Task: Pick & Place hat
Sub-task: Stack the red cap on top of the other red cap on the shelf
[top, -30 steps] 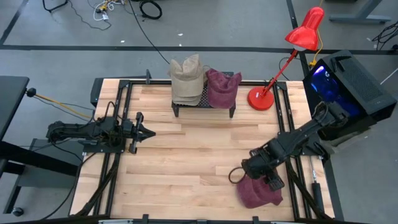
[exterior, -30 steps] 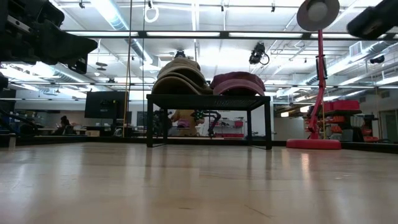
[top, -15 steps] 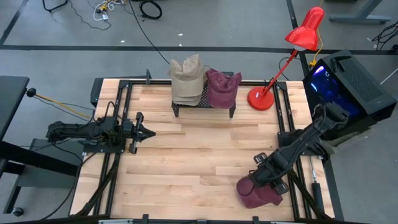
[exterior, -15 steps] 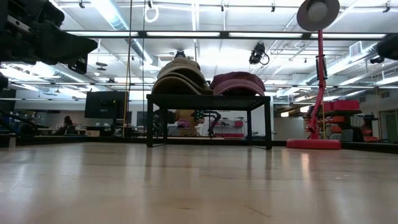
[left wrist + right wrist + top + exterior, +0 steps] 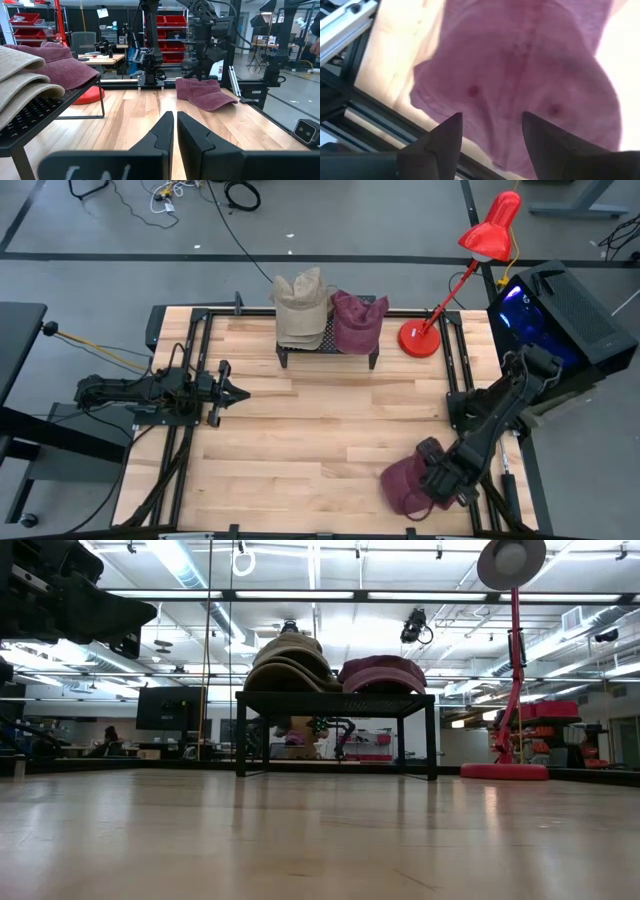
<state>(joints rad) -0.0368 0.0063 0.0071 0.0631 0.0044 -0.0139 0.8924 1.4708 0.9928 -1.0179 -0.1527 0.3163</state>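
Wooden counter (image 5: 300, 430) carries a black rack (image 5: 328, 352) at its far edge, a red lamp (image 5: 420, 338) just beside that, and a maroon hat (image 5: 405, 483) flat near the right front corner.

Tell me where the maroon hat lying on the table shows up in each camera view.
High: hat near the bottom right, under the right gripper.
Low: not in it.
Left wrist: right of centre, beneath the right arm.
Right wrist: fills the frame past open fingers.
Shared landmark: the rack.
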